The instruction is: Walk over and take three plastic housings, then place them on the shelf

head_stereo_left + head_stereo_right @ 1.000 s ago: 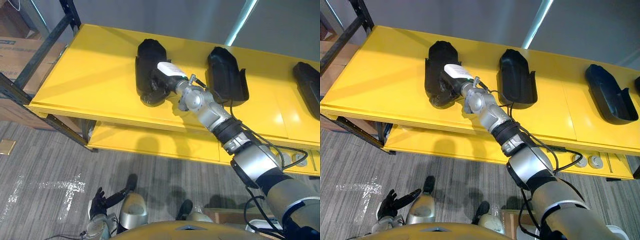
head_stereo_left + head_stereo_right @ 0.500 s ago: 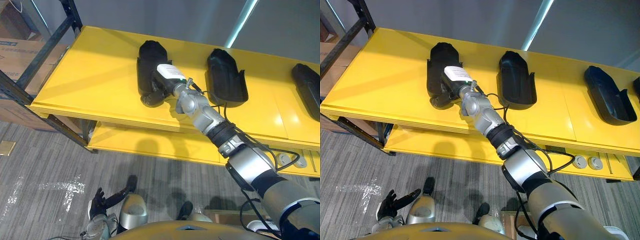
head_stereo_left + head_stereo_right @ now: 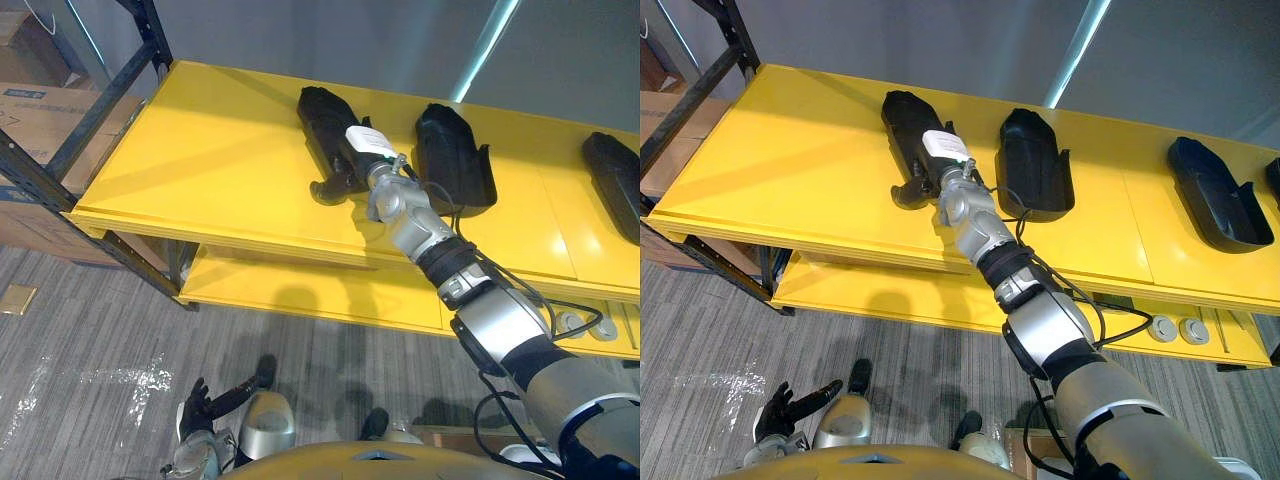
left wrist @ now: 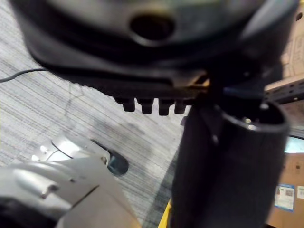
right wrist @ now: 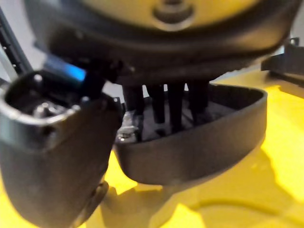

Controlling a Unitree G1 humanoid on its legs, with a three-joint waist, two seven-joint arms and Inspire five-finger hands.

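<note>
A black plastic housing (image 3: pixel 325 122) lies on the yellow shelf (image 3: pixel 200 150), tilted with its open side toward my right hand (image 3: pixel 362 160). That hand is shut on it: the fingers (image 5: pixel 175 102) reach inside the housing (image 5: pixel 199 142) and the thumb (image 5: pixel 57 156) presses its outer wall. A second housing (image 3: pixel 452 155) lies just right of the hand, a third (image 3: pixel 615 180) at the shelf's right end. My left hand (image 3: pixel 195 405) hangs low over the floor with its fingers relaxed.
A lower yellow shelf (image 3: pixel 890 290) carries two round grey parts (image 3: pixel 1170 327) at its right. Black rack posts (image 3: pixel 80 125) and a cardboard box (image 3: pixel 25 105) stand at the left. Grey carpet (image 3: pixel 90 340) lies in front of the rack.
My right hand has swung the held housing to the right, closer to the second housing, and turned it at an angle. The left hand has stayed put.
</note>
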